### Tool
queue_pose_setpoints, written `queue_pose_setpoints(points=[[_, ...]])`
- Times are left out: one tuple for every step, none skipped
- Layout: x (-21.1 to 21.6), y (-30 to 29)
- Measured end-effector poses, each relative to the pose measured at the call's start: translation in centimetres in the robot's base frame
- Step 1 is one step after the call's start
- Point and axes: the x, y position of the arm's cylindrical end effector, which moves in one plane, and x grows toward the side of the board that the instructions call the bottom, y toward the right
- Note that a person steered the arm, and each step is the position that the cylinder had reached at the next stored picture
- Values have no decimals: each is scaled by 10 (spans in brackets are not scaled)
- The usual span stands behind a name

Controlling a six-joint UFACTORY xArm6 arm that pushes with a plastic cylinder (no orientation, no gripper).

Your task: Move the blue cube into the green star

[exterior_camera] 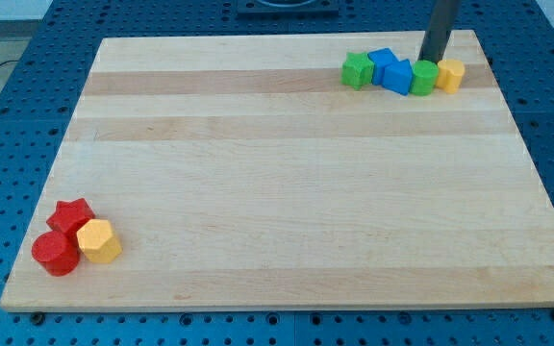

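Five blocks form a tight row at the view's top right. From left to right they are a green star (pixel 357 70), a blue cube (pixel 383 63), a second blue block (pixel 399 78) whose shape I cannot make out, a green cylinder (pixel 423 78) and a yellow block (pixel 450 74). The blue cube touches the green star's right side. The dark rod comes down from the view's top. My tip (pixel 430 60) stands just above the green cylinder, right of the blue cube.
The blocks lie on a wooden board (pixel 287 192) set on a blue perforated table. At the view's bottom left a red star (pixel 71 215), a red cylinder (pixel 55 253) and a yellow hexagon (pixel 99 240) are clustered.
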Motion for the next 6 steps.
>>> queue_pose_setpoints(points=[[-17,33],[-32,36],[-32,5],[-32,-40],[-28,-77],[-24,-97]])
